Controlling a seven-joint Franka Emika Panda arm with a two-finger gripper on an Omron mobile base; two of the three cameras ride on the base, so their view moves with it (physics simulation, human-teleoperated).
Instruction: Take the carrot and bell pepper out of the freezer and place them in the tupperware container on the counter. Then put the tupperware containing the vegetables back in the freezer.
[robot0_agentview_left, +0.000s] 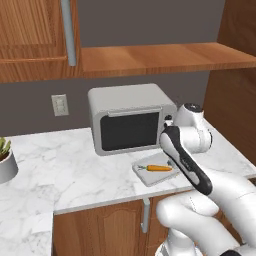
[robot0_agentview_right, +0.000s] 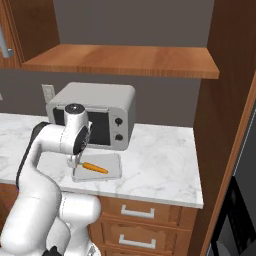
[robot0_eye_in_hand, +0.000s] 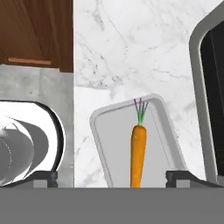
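The orange carrot (robot0_eye_in_hand: 138, 153) lies flat in the shallow light-grey tupperware container (robot0_eye_in_hand: 105, 144), green end pointing away from the hand. The container (robot0_agentview_left: 145, 176) sits on the white marble counter (robot0_agentview_left: 75, 170), just in front of the microwave. My gripper (robot0_eye_in_hand: 113, 177) hangs right above the carrot (robot0_agentview_right: 95, 168) and is open, one fingertip on each side of the tray and nothing between them. In the right base view the gripper (robot0_agentview_right: 75, 162) stands at the left edge of the container (robot0_agentview_right: 112, 162). The bell pepper and the freezer are out of view.
A grey microwave (robot0_agentview_left: 130, 120) stands close behind the container. A wooden shelf (robot0_agentview_left: 160, 57) runs above it. At the counter's far left sits a potted plant (robot0_agentview_left: 5, 165). The counter's front edge is just in front of the tray, with wooden drawers (robot0_agentview_right: 140, 212) below. A tall wooden panel (robot0_agentview_right: 225, 100) closes the right side.
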